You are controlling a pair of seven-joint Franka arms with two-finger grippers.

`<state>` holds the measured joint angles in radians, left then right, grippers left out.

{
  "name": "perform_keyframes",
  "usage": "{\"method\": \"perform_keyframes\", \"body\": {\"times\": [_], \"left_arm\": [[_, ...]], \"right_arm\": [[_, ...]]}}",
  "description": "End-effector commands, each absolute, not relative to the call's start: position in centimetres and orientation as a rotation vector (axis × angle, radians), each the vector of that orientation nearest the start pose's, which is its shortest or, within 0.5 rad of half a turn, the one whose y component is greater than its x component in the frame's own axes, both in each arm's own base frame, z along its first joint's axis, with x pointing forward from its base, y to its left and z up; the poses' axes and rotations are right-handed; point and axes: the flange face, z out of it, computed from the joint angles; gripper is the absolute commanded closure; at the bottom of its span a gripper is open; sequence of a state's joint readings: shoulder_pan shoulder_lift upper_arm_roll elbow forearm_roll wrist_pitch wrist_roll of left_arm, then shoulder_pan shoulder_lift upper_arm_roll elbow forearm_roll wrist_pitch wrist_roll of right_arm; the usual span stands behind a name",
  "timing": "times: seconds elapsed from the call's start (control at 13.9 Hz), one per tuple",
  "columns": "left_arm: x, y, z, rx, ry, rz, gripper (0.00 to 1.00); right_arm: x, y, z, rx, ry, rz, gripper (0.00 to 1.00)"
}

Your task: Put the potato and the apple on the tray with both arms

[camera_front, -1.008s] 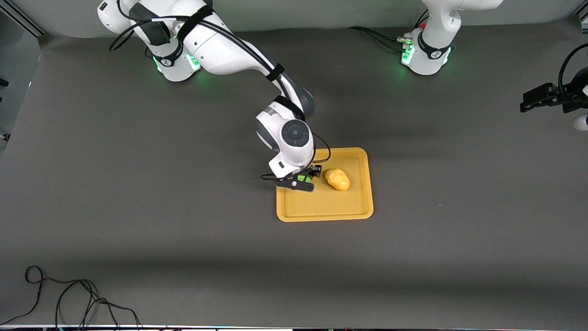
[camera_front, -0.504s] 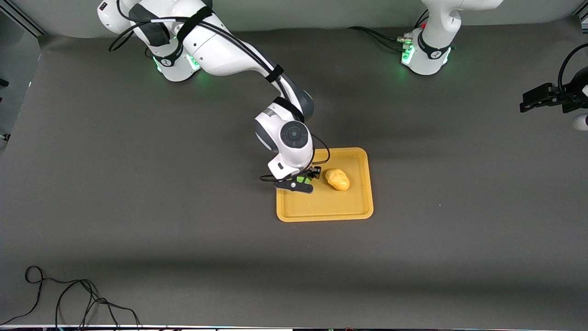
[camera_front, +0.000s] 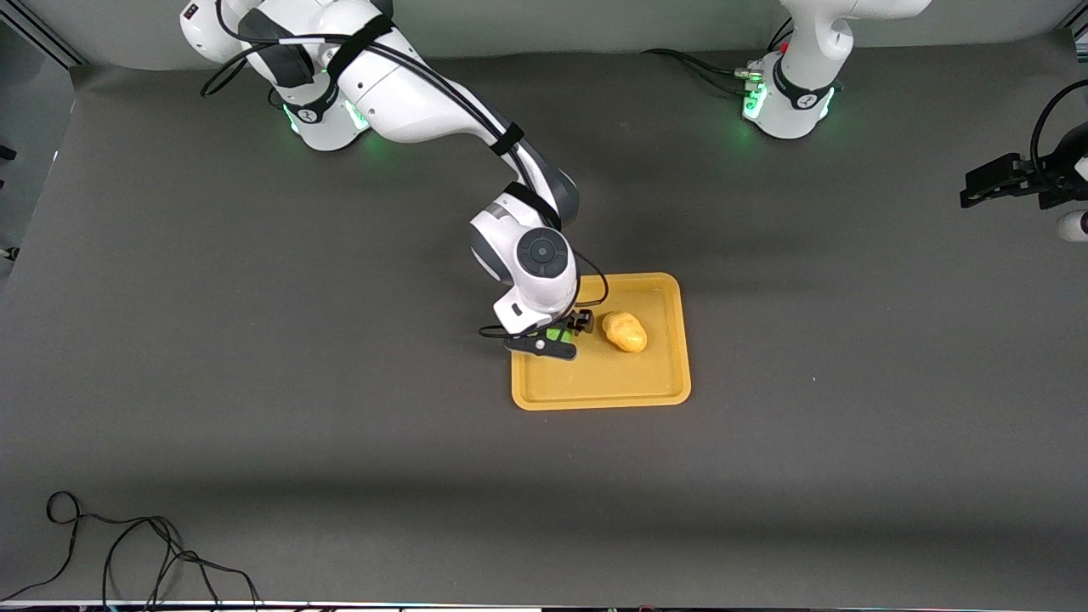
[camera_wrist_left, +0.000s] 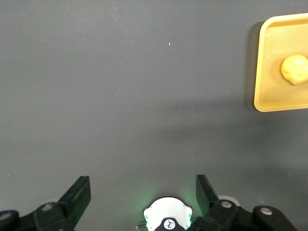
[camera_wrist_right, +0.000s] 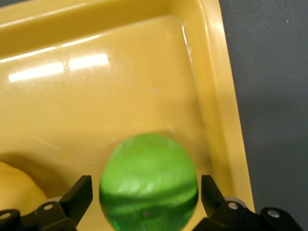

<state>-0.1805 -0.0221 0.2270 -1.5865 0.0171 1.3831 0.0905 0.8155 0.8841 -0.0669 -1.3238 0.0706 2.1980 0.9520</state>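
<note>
The orange-yellow tray (camera_front: 603, 392) lies mid-table. On it rests the lumpy yellow potato (camera_front: 625, 331), also seen in the left wrist view as the potato (camera_wrist_left: 295, 69) and at the edge of the right wrist view as the potato (camera_wrist_right: 14, 185). The green apple (camera_wrist_right: 149, 183) sits on the tray (camera_wrist_right: 96, 106) beside the potato, toward the right arm's end. My right gripper (camera_wrist_right: 147, 192) stands open around the apple (camera_front: 558, 333), a gap showing on each side. My left gripper (camera_wrist_left: 143, 185) is open and empty, waiting over the left arm's end of the table.
A black cable (camera_front: 127, 544) lies coiled near the front camera at the right arm's end. The two lit bases (camera_front: 327, 119) stand along the table's farthest edge. Dark mat surrounds the tray (camera_wrist_left: 262, 72).
My right gripper's fingers have parted from the apple, letting it go on the tray, and the hand has shifted slightly toward the right arm's end. The left arm has not moved.
</note>
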Motion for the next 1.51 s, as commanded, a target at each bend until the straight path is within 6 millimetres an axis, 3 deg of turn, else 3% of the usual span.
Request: {"method": "perform_keyframes", "body": {"times": [0.0, 0.07, 0.22, 0.43, 0.58, 0.65, 0.79, 1.01, 1.15, 1.3, 1.44], "left_arm": [[52.9, 2.6, 61.8, -3.130, 0.075, 0.273, 0.02], [52.9, 2.6, 61.8, -3.130, 0.075, 0.275, 0.02], [52.8, 2.5, 61.8, -3.130, 0.077, 0.273, 0.02], [52.9, 2.3, 61.8, -3.131, 0.073, 0.273, 0.02], [52.8, 1.9, 61.8, -3.132, 0.054, 0.278, 0.02], [52.8, 1.3, 61.8, -3.133, 0.029, 0.280, 0.02], [52.6, 0.1, 61.9, -3.156, -0.005, 0.285, 0.02], [52.5, -1.7, 61.9, -3.153, -0.028, 0.289, 0.03], [52.3, -3.8, 61.6, -3.150, -0.056, 0.295, 0.03], [52.3, -5.2, 61.3, -3.167, -0.095, 0.303, 0.03], [52.4, -7.6, 60.2, -3.170, -0.134, 0.285, 0.03]], "right_arm": [[54.1, 52.1, 24.3, -3.096, 0.396, 0.010, 0.00], [54.2, 52.1, 26.5, -3.096, 0.415, 0.055, 0.00], [54.3, 52.3, 32.8, -3.098, 0.408, 0.095, 0.00], [55.3, 49.4, 43.1, -3.081, 0.439, 0.101, 0.00], [55.5, 46.1, 49.7, -3.052, 0.450, 0.060, 0.00], [55.9, 43.9, 51.8, -3.059, 0.402, 0.060, 0.00], [56.2, 37.8, 56.1, -3.093, 0.269, 0.107, 0.00], [56.5, 27.8, 60.0, -3.117, 0.154, 0.122, 0.00], [56.8, 21.2, 60.8, -3.124, 0.080, 0.116, 0.00], [57.3, 16.1, 61.5, -3.136, 0.014, 0.095, 0.00], [57.8, 10.6, 61.9, -3.141, 0.088, 0.075, 0.00]]}}
